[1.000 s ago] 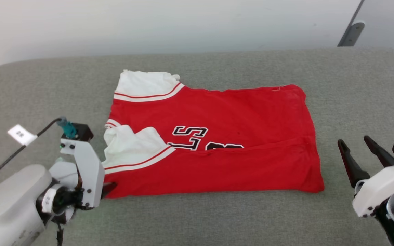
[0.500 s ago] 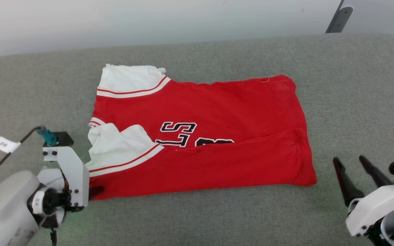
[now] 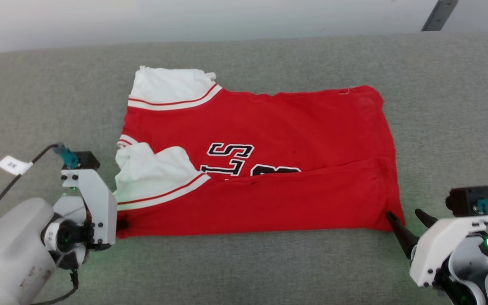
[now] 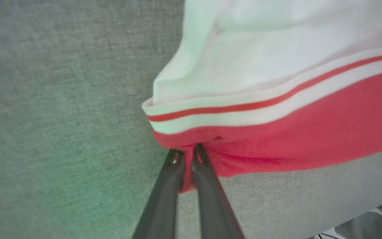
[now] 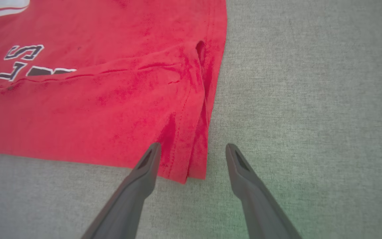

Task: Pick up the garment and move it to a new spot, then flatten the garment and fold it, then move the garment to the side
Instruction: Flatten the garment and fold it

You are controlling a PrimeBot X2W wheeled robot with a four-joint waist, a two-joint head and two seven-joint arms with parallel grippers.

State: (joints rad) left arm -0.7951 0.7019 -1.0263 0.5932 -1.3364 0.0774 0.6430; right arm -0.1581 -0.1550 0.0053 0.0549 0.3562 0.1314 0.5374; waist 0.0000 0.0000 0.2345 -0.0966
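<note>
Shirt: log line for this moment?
shirt partly folded, flat | left end effector shut on near-left corner | right end effector open, straddling near-right corner

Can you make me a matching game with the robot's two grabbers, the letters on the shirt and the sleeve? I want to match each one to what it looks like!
Things:
1. left gripper
2. right gripper
3. lettering on the garment
4. sleeve

States:
A. open, at the garment's near right corner
B. black and white
C. shut on the garment's near left corner
D. white with a red stripe

Pairs: 1-C, 2-A, 3-B, 4-D
</note>
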